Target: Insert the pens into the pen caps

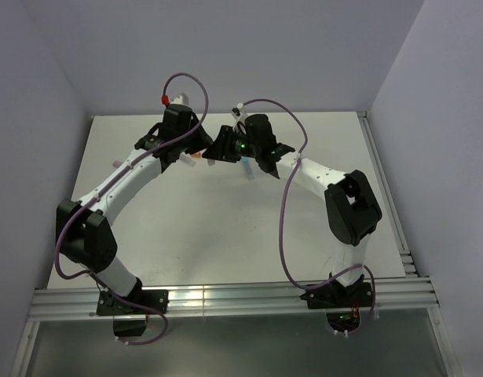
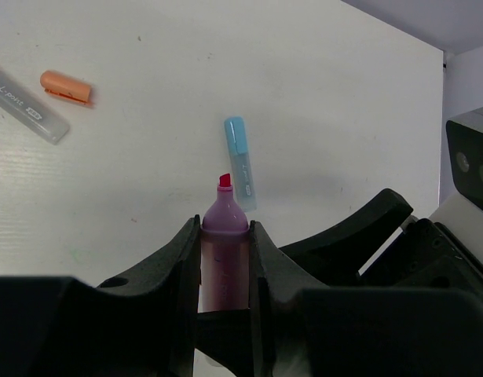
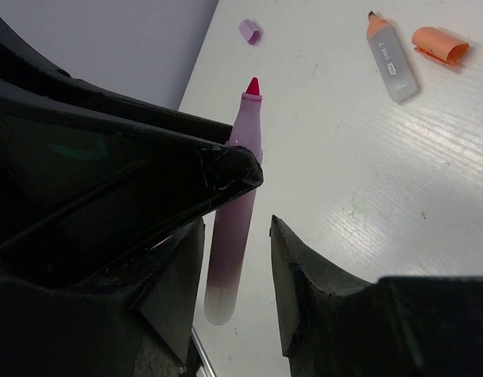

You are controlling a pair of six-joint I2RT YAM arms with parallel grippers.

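Left gripper [image 2: 224,229] clamps pink pen [image 2: 224,214]; right gripper [image 3: 235,236] gapes.

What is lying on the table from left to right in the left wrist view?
In order: clear pen → orange cap → blue pen. The pink pen, held in the gripper, overlaps the blue pen, so it is left out.

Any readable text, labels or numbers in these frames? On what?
White print along the barrel of the clear pen with orange tip: too small and blurred to read in either wrist view.
No markings visible on the pink pen, blue pen or orange cap.
Nothing else legible.
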